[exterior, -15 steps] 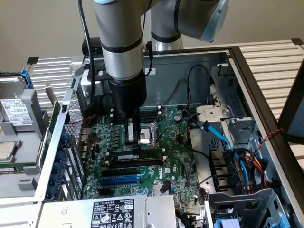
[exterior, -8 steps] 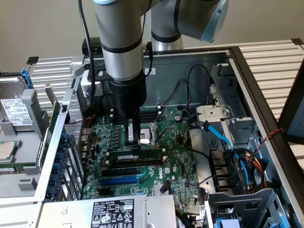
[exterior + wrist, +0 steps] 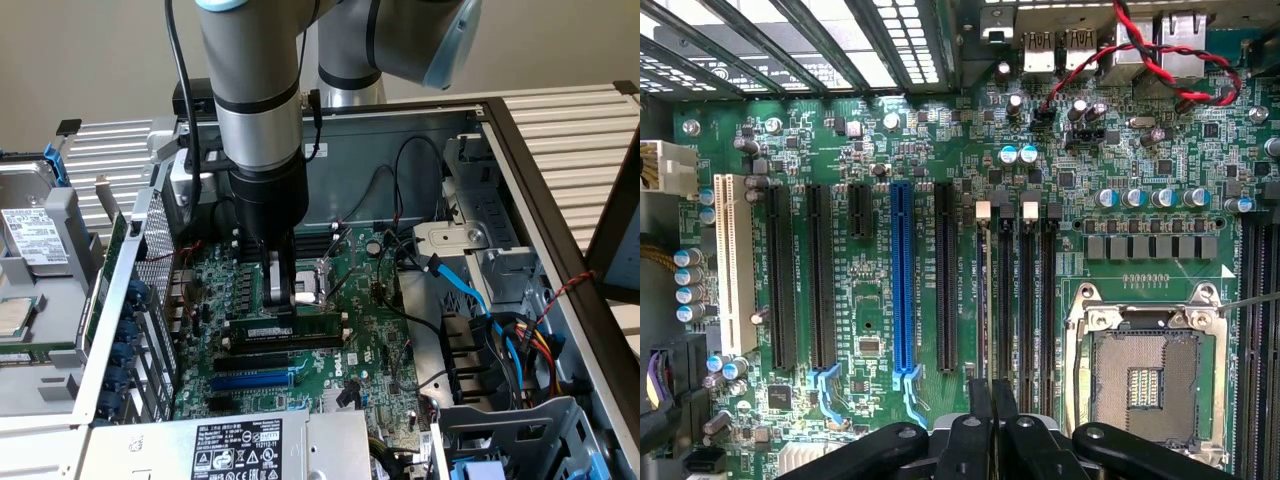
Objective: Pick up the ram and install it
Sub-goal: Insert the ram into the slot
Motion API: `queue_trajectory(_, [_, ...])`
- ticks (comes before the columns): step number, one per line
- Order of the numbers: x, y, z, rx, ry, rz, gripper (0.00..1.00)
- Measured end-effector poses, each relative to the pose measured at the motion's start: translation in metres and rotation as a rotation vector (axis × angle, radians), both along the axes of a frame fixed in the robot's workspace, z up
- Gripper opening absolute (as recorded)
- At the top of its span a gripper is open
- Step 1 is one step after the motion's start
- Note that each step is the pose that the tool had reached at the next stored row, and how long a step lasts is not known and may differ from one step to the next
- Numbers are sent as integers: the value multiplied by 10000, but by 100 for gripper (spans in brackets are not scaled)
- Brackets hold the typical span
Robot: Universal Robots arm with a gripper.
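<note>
Hand (image 3: 283, 303), fingers pinched, right over ram (image 3: 305, 327) upright on mobo (image 3: 385, 345).

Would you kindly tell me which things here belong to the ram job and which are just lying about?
Job: long green ram stick with white label; long black ram slots; gripper.
Lying about: long blue slot; long white slot; square silver processor socket.

A blue slot (image 3: 902, 280) stands between black slots (image 3: 945, 275), near an empty socket (image 3: 1145, 385).
</note>
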State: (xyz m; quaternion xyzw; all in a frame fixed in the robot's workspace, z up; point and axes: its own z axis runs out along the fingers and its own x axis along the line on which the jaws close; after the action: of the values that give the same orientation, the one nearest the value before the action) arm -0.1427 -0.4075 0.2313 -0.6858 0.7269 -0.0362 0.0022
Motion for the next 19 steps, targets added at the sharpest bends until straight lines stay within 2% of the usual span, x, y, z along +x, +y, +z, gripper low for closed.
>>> queue_trajectory(15, [0, 0, -2, 0, 2, 0, 12])
queue_trajectory(16, [0, 0, -2, 1, 1, 0, 14])
queue_trajectory(17, [0, 0, -2, 0, 2, 0, 20])
queue_trajectory(18, [0, 0, -2, 0, 2, 0, 20])
queue_trajectory(19, [0, 0, -2, 0, 2, 0, 27])
